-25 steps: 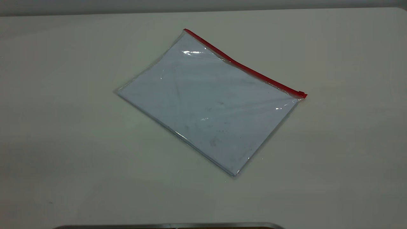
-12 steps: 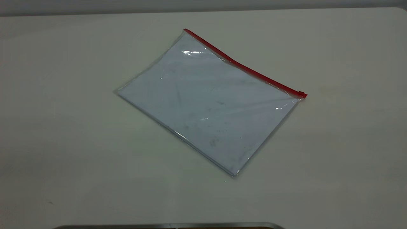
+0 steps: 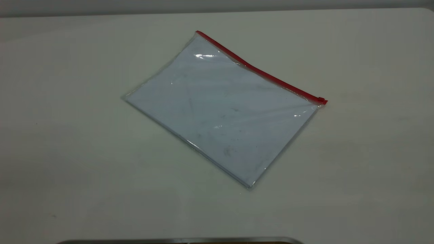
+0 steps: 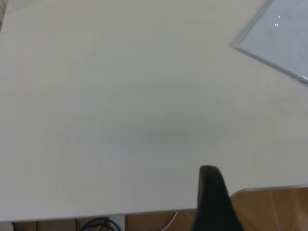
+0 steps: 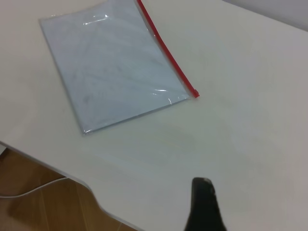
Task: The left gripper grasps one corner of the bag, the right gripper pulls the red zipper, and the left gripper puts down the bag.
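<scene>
My 2 black grippers sit back, finger spread impossible to tell, while the flat clear plastic bag with red zipper lies so flush that I risk pinching nothing.

Exterior looks down; all views share the bag.

Nothing has visibly moved since earlier: the bag lies exactly where it lay
</scene>
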